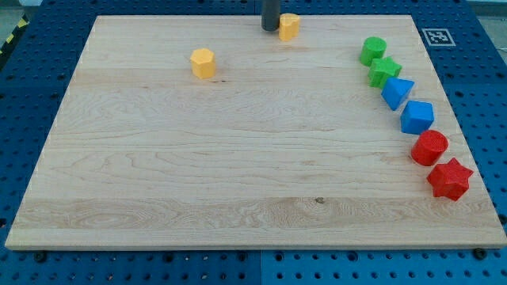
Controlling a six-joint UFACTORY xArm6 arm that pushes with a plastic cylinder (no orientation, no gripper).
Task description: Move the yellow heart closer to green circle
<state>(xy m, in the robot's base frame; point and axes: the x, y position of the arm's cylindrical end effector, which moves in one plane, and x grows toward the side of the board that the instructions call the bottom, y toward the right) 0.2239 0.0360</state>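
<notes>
The yellow heart (289, 26) lies near the view's top edge of the wooden board, about the middle. My tip (270, 29) stands right at its left side, touching or nearly touching it. The green circle (373, 50) lies to the view's right of the heart, at the top of a curved row of blocks. A wide gap of bare wood separates the heart from the green circle.
A yellow hexagon (203, 62) lies left of the heart. Below the green circle run a green star (384, 72), a blue triangle (396, 93), a blue cube-like block (417, 117), a red circle (429, 148) and a red star (449, 179). The board's right edge (455, 119) is close by.
</notes>
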